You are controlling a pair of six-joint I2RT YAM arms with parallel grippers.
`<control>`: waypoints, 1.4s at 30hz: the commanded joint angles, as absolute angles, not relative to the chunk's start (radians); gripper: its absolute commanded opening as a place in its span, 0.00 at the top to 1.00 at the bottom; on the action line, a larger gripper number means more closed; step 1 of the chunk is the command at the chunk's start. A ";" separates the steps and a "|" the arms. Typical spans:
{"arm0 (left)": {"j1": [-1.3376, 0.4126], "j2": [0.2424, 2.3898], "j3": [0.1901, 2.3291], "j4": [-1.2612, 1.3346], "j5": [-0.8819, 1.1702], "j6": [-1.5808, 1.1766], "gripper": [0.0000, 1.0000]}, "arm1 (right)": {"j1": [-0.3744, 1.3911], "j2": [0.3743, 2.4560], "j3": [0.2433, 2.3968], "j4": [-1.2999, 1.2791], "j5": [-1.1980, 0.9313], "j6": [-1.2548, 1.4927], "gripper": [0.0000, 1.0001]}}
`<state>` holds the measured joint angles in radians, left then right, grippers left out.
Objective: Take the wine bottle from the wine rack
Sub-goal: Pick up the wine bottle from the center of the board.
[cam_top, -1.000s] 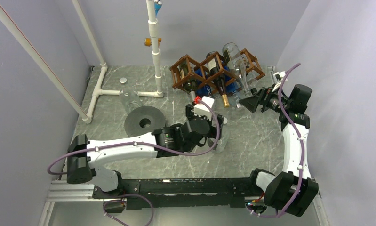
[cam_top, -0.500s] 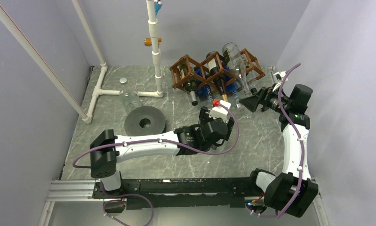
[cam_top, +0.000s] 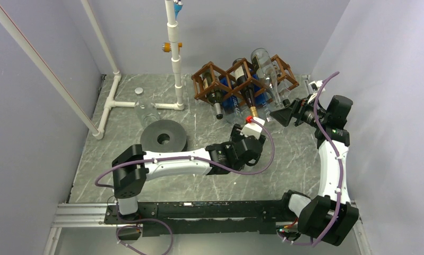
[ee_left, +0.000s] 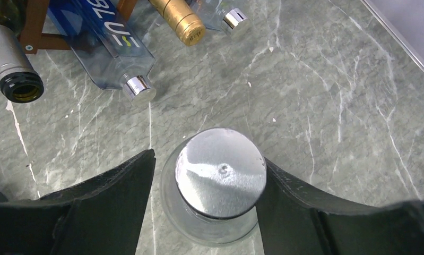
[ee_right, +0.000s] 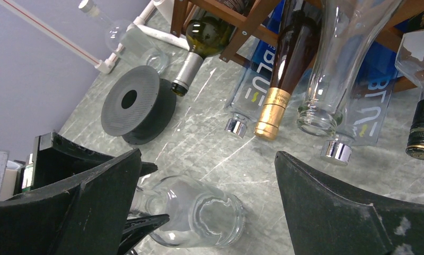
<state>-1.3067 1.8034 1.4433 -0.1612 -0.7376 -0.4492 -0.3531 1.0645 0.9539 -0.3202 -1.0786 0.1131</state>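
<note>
The brown wooden wine rack (cam_top: 215, 79) stands at the back of the table and holds several bottles, necks toward me. The right wrist view shows a dark green bottle (ee_right: 191, 69), a blue bottle (ee_right: 252, 90), a gold-foiled dark bottle (ee_right: 284, 69) and a clear bottle (ee_right: 331, 69) in it. My left gripper (ee_left: 207, 180) is closing on the neck of a clear glass bottle with a silver cap (ee_left: 220, 170), just in front of the rack. That bottle stands upright on the table. My right gripper (ee_right: 208, 156) is wide open and empty beside the rack's right end (cam_top: 279, 114).
A black disc with a centre hole (cam_top: 163, 139) lies left of centre. A white pipe frame (cam_top: 175, 53) stands at the back left, with a clear bottle (cam_top: 146, 112) standing by it and a small grey cap (cam_top: 139, 91). Walls close in on both sides.
My left arm has come down to the clear bottle. The right arm has not moved.
</note>
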 commanded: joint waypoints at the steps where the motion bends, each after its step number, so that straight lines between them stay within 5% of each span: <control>1: -1.304 1.819 1.489 -0.102 -0.732 -0.442 0.31 | -0.356 1.042 0.956 -0.282 -1.074 0.105 0.01; 5: -1.304 1.830 1.494 -0.102 -0.737 -0.437 0.41 | -0.357 1.042 0.956 -0.284 -1.071 0.103 0.01; 11: -1.303 1.802 1.472 -0.083 -0.724 -0.414 0.82 | -0.357 1.043 0.957 -0.287 -1.065 0.100 0.01; 15: -1.303 1.731 1.430 -0.060 -0.725 -0.378 1.00 | -0.356 1.042 0.960 -0.293 -1.059 0.093 0.01; 42: -0.988 1.145 1.103 -0.064 -0.463 -0.249 1.00 | -0.356 1.051 0.962 -0.298 -1.052 0.090 0.01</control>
<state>-1.0222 1.2400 1.0660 -0.2157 -0.4923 -0.2874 -0.3531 1.0645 0.9539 -0.3206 -1.0550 0.1047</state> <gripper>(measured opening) 0.418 0.992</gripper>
